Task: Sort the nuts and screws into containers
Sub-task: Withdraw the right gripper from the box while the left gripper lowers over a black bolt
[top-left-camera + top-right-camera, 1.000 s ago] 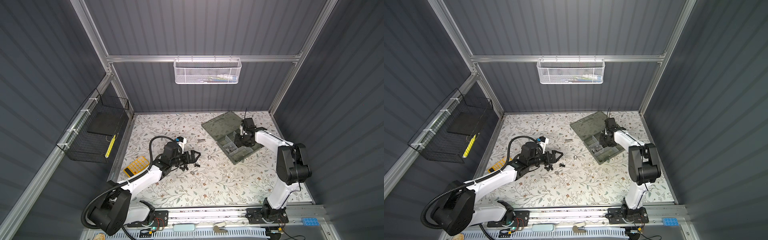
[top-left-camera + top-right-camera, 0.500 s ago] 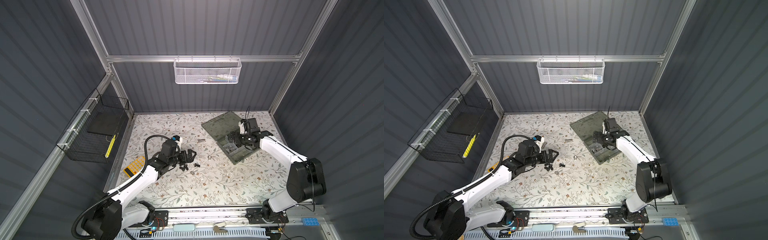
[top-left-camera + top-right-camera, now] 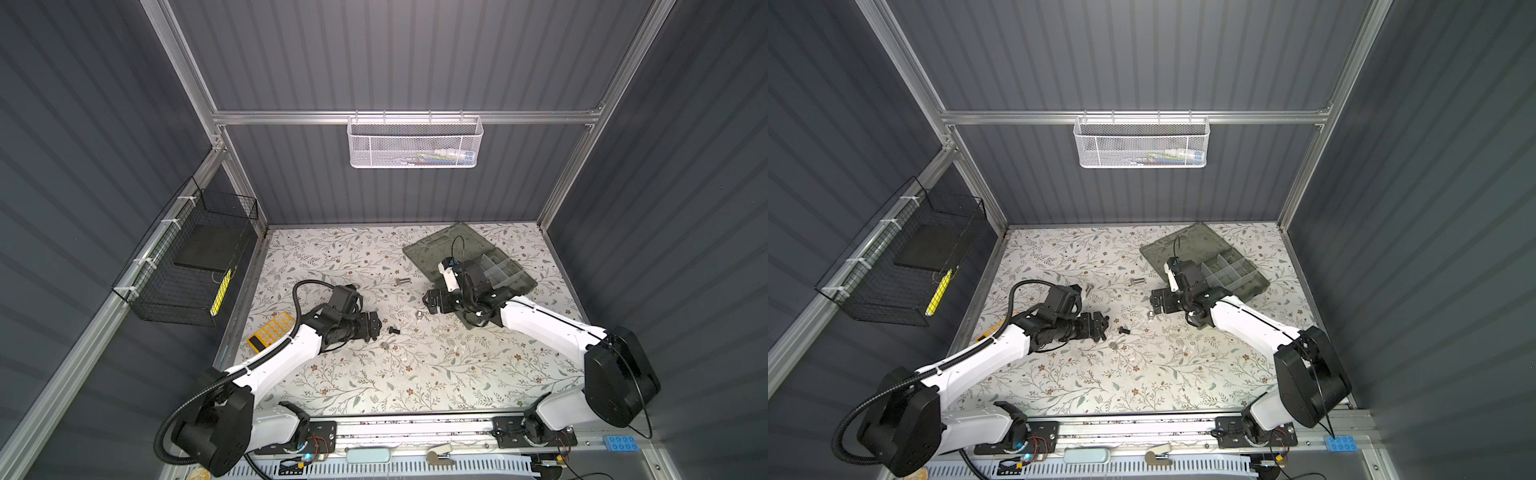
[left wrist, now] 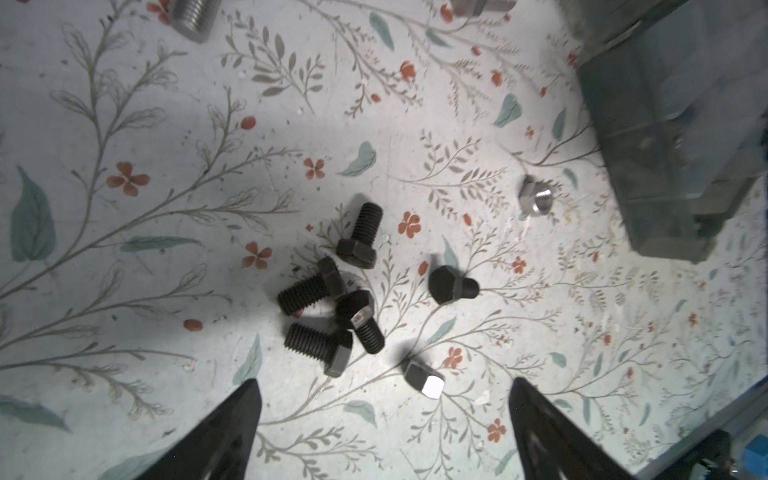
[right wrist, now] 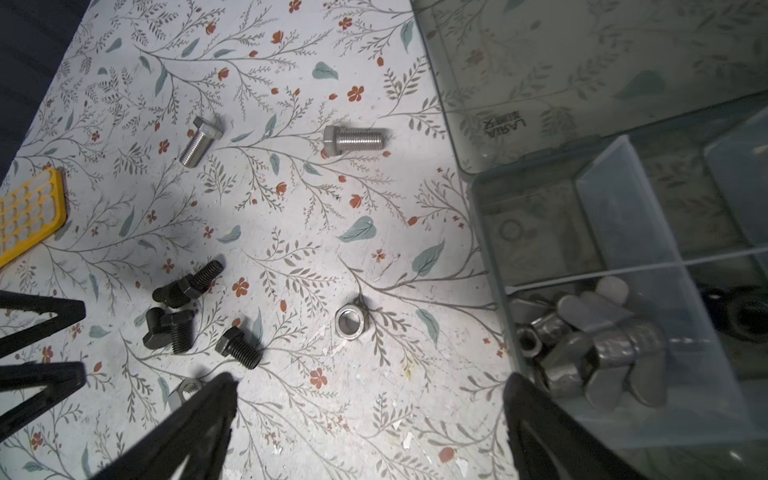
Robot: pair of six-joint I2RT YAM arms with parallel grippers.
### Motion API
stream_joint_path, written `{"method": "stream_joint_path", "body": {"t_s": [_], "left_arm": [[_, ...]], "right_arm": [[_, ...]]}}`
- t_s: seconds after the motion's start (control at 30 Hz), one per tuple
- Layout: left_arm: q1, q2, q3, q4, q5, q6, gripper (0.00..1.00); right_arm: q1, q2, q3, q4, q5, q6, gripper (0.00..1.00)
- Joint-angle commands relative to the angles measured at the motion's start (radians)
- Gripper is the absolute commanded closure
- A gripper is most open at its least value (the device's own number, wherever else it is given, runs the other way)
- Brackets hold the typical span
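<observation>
Several black screws [image 4: 332,299] lie in a heap on the floral table, just ahead of my open left gripper [image 4: 384,399], which holds nothing. In both top views that left gripper [image 3: 376,326] hangs over the heap, with one black screw [image 3: 393,331] showing beside it. A silver nut [image 4: 424,380] lies near its fingertips. My right gripper [image 5: 368,395] is open and empty above bare table, left of the organizer case [image 3: 469,257]. Another silver nut [image 5: 351,322] lies ahead of it. Two silver screws [image 5: 201,141] [image 5: 353,139] lie farther off. One of the containers [image 5: 498,266] holds silver metal pieces [image 5: 602,345].
A yellow calculator [image 3: 272,332] lies at the table's left edge. A black wire basket [image 3: 191,266] hangs on the left wall and a white mesh basket [image 3: 415,143] on the back rail. The case's lid [image 3: 440,245] lies open flat toward the back.
My right gripper has left the case, moved left and up over the table, and opened wide. The left gripper has edged nearer the black screws.
</observation>
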State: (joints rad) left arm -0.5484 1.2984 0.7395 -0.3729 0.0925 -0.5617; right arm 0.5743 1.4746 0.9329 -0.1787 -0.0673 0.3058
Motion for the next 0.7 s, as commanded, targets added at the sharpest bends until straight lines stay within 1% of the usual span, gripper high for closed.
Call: {"method": "stream_joint_path", "body": {"t_s": [0.0,0.13,0.27,0.4,0.53,0.67], "left_arm": [[0.006,0.048,0.04,-0.088,-0.034,0.02,0.17],[0.007,0.106,0.067,-0.116,-0.086,0.035,0.23],[0.007,0.168,0.112,-0.08,-0.091,0.032,0.31],[0.007,0.246,0.181,-0.08,-0.135,0.051,0.36],[0.006,0.314,0.231,-0.08,-0.136,0.068,0.43],[0.005,0.353,0.251,-0.086,-0.152,0.082,0.45]], "right_arm": [[0.017,0.005,-0.028,0.089,0.024,-0.016,0.01],[0.028,0.006,-0.023,0.084,0.017,-0.011,0.01],[0.033,0.009,-0.024,0.083,0.013,-0.005,0.01],[0.035,0.01,-0.023,0.08,0.008,0.0,0.01],[0.037,0.005,-0.024,0.075,0.017,0.001,0.01],[0.036,0.002,-0.025,0.075,0.022,0.001,0.01]]}}
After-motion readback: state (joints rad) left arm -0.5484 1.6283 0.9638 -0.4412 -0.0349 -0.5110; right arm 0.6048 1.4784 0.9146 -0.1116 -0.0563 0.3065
